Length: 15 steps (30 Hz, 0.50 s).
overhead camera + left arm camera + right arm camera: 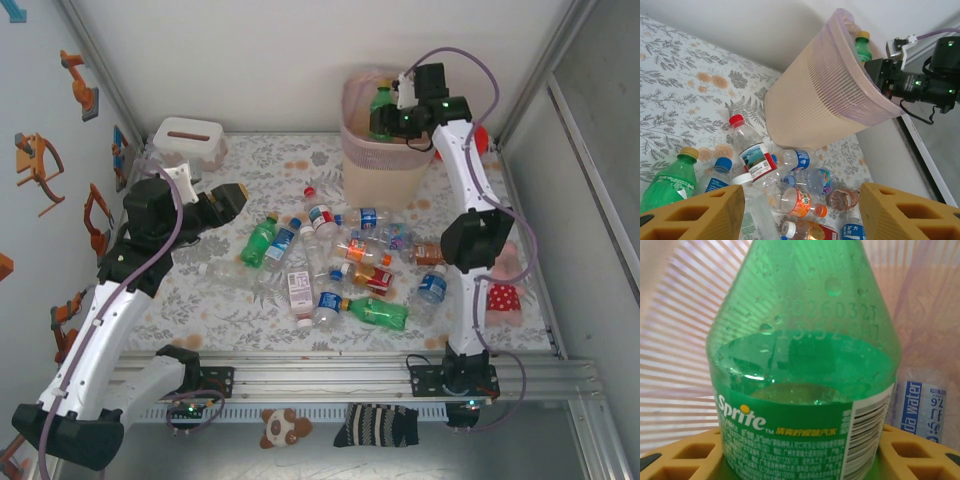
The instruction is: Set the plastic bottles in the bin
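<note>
The right gripper (392, 120) hangs over the mouth of the bin (380, 178). Its yellow fingers (705, 440) are closed partway on the label band of a green Sprite bottle (805, 365). That bottle stands upright, with its cap above the bin's rim. Down inside the bin, just beside it, a water bottle (922, 410) with a blue-and-white label shows against the clear liner (935, 305). The other bottles (345, 265) lie scattered on the table (250, 150) in front of the bin, several touching, and a green one (378, 313) lies among the farthest from it. The left gripper (230, 198) hovers left of and in front of the bin, beside that heap, with its jaws moderately apart and nothing between them. A tissue box (188, 141) sits well left of the bin.
</note>
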Motion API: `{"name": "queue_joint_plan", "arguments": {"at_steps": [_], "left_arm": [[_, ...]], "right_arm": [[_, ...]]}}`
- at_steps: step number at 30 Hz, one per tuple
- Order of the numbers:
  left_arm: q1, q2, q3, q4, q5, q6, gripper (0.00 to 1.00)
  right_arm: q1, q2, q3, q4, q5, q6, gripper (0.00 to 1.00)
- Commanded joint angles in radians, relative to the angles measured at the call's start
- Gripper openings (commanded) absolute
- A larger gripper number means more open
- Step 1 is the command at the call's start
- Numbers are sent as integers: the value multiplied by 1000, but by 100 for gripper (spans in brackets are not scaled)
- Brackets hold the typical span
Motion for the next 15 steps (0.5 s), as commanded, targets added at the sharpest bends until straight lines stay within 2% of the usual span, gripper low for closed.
{"name": "queue_joint_plan", "arguments": {"at_steps": [1,15], "left_arm": [[8,-1,-14,10,9,-6,61],[12,-13,-42,1,2,-13,61]], "right_arm": [[-2,37,44,-28,39,-31,54],[8,154,58,-49,48,-58,56]]}}
